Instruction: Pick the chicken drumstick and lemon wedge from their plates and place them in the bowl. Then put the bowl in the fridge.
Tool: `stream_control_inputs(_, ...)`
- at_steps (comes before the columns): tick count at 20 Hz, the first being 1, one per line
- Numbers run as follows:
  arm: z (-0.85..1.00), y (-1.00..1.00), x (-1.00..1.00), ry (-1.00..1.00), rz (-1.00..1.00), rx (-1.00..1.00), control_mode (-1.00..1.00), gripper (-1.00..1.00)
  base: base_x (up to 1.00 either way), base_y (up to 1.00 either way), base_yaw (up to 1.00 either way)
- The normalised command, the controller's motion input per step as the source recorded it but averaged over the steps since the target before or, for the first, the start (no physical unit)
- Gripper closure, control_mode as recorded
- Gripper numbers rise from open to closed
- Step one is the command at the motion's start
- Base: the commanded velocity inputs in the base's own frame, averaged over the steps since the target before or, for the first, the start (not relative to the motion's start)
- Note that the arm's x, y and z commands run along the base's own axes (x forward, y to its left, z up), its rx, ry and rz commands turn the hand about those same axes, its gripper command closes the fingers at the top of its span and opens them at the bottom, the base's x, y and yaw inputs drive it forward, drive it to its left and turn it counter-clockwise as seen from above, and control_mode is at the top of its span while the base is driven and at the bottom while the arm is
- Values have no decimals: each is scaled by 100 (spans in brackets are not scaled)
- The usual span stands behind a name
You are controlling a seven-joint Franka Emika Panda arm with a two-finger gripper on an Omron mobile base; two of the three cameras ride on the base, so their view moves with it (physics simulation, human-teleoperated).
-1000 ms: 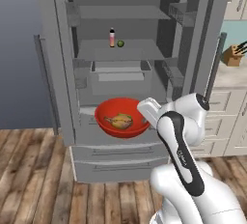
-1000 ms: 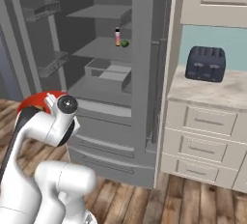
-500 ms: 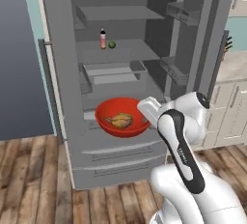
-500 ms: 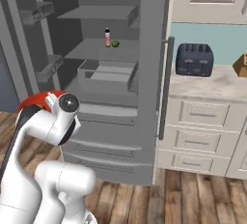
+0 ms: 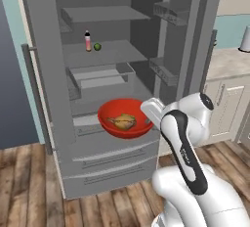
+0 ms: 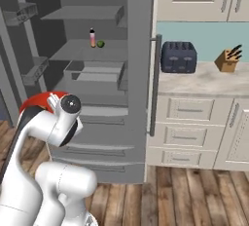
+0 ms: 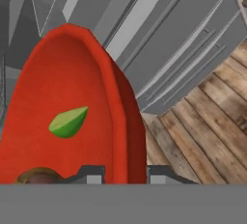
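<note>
Fridge (image 5: 122,55) looms nearer; bowl (image 5: 124,123) holds drumstick (image 5: 122,121), lemon wedge (image 7: 68,121).

The robot's arm (image 5: 188,147) is built of glossy white, rounded shells that swell into fat cylinders at each joint. A broad dark band runs lengthwise down the upper link in the left base view, from about 11 o'clock to 5 o'clock, carrying small pale lettering too fine to read. At 1 o'clock of that link a white joint cap ends in a dark disc. In the right base view the same cap shows a grey ring with a tiny centre dot. The lower body is a bulbous white mass. The finger tips (image 7: 91,174) are small, dark and blocky.
</note>
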Motion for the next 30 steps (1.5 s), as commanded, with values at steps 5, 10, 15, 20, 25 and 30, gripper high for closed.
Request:
stream_control_inputs(5, 0, 0, 0, 0, 0, 0, 100, 100, 40, 24, 3)
stream_control_inputs(10, 0, 0, 0, 0, 0, 0, 100, 100, 47, 24, 4)
stream_control_inputs(15, 0, 0, 0, 0, 0, 0, 100, 100, 47, 33, -7)
stream_control_inputs(20, 0, 0, 0, 0, 0, 0, 100, 100, 46, 42, -15)
stream_control_inputs(25, 0, 0, 0, 0, 0, 0, 100, 100, 45, 48, -11)
stream_control_inputs(30, 0, 0, 0, 0, 0, 0, 100, 100, 43, 29, -4)
